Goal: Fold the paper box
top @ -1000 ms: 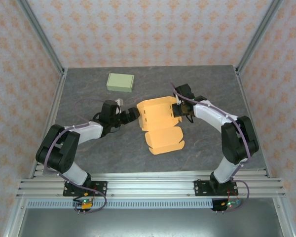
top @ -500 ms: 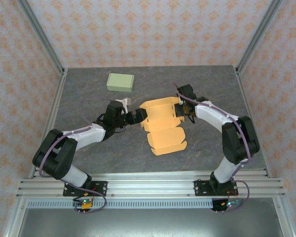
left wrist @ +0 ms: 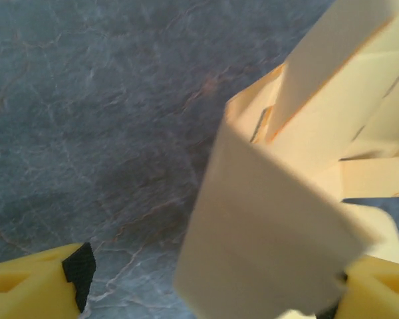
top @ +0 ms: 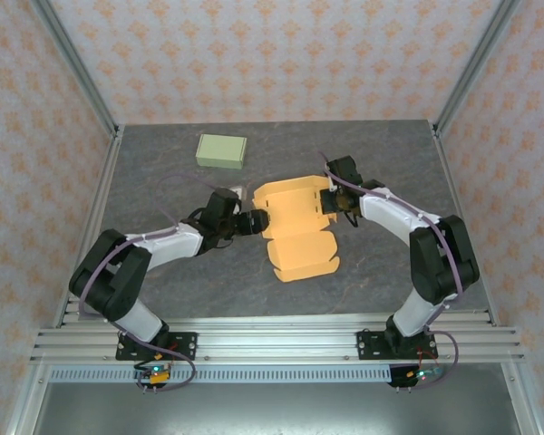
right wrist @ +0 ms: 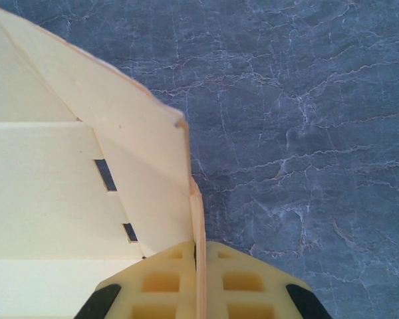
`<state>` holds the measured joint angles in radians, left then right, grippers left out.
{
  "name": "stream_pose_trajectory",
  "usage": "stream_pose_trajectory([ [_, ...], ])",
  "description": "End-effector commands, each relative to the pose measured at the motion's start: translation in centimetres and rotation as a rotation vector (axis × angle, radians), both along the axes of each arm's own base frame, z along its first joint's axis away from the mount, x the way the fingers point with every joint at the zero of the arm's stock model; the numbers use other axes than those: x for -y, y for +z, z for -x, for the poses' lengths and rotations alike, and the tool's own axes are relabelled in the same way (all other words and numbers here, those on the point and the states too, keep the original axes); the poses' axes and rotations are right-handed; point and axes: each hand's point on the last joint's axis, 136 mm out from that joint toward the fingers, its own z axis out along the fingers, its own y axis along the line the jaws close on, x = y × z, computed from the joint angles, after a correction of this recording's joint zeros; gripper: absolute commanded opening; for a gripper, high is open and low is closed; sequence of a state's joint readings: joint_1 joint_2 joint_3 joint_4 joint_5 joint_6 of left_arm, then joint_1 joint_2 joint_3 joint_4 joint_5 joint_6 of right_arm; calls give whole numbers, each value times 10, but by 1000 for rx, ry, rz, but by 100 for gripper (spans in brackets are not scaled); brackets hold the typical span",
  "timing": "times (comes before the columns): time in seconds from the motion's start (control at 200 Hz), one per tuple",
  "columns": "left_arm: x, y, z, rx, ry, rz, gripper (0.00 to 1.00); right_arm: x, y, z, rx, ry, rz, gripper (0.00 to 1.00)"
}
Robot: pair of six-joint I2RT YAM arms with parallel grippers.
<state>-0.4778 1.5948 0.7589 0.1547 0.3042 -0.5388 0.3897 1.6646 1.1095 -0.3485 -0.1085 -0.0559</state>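
The orange paper box (top: pixel 295 231) lies partly folded in the middle of the table, its near lid flap flat and its far walls raised. At the box's left edge my left gripper (top: pixel 258 221) stands open. In the left wrist view a cream-coloured flap (left wrist: pixel 272 246) of the box rises between the fingers (left wrist: pixel 33 289), close against the right one, with a wide gap to the left one. My right gripper (top: pixel 329 201) is shut on the box's thin upright right wall (right wrist: pixel 198 219), which runs straight between the pads.
A pale green closed box (top: pixel 222 150) sits at the back left of the grey marbled table (top: pixel 163 272). Metal frame posts and patterned walls enclose the table on three sides.
My left gripper has moved right, up to the box's left edge, and its jaws have narrowed around a flap. The right gripper kept its hold; the box shifted only slightly.
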Motion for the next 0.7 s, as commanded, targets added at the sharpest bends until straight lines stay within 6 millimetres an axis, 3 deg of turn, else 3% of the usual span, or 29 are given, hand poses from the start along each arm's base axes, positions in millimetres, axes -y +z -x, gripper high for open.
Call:
stream_pose_trajectory([
  [0.0,-4,6,-10,62,-14,-63,47,-3,11,-1,37,-5,-43,0],
  [0.085,-2,7,-10,98,-44,-70,23,-2,13,-2,48,-26,-49,0],
  [0.155,-3,8,-9,136,-67,-84,10,4,15,-4,64,-80,-50,1],
  [0.335,-13,13,-9,185,-32,-105,8,15,19,-2,78,-227,-107,24],
  [0.395,-13,16,-9,195,-25,-93,8,25,32,3,79,-359,-150,36],
  [0.546,-13,19,-11,217,-20,-101,8,52,62,25,91,-732,-304,44],
  [0.626,-11,21,-11,235,-26,-115,9,42,67,36,38,-867,-496,46],
  [0.696,-6,25,-11,261,-49,-120,10,15,71,38,-39,-899,-693,47],
])
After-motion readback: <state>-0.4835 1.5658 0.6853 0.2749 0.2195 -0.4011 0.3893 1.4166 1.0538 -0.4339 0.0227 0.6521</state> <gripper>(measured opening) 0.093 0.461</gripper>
